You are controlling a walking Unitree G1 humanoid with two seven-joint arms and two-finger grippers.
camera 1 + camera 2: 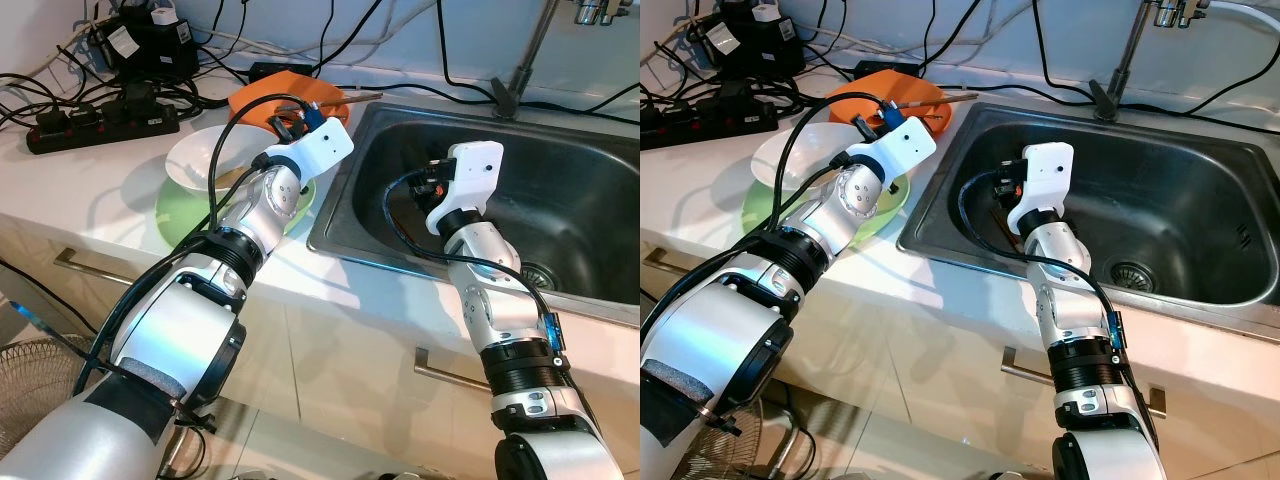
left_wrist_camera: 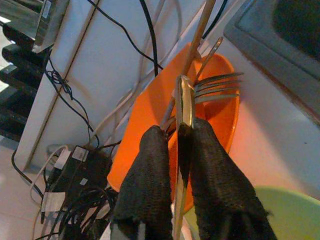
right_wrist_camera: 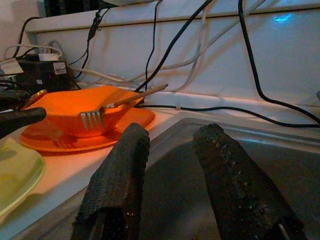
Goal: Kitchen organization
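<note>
Left gripper point(image 2: 182, 150) is clamped on a thin metal utensil point(image 2: 183, 107), fingers point(image 2: 147, 190) pressed flat on either side of the shaft so it stands edge-on between them. Probably a spoon or knife handle; the end is too foreshortened in the left wrist view to tell. It hovers over the orange bowl point(image 2: 220, 107), which already holds a fork point(image 2: 217, 86) and a long wooden-looking stick leaning on the rim. Judged from that, the bowl serves as the cutlery collection spot and the held piece is about to join the fork.

The orange bowl sits on an orange plate point(image 3: 132, 119) at the back of the counter, just beside the sink point(image 1: 560, 190). In front of it a white bowl point(image 1: 205, 155) rests on a green plate point(image 1: 180, 215), so dishes appear grouped by type on the countertop point(image 1: 90, 215).

Right gripper point(image 3: 172, 165) is above the sink near its left wall, fingers apart and holding nothing. It looks parked or ready for the next pick; a dark thin item lies on the basin floor near it in the right eye view, unclear what. A black power strip point(image 1: 100, 120) and tangled cables run along the back wall, close to the orange dishes, so a release needs to stay over the bowl.
</note>
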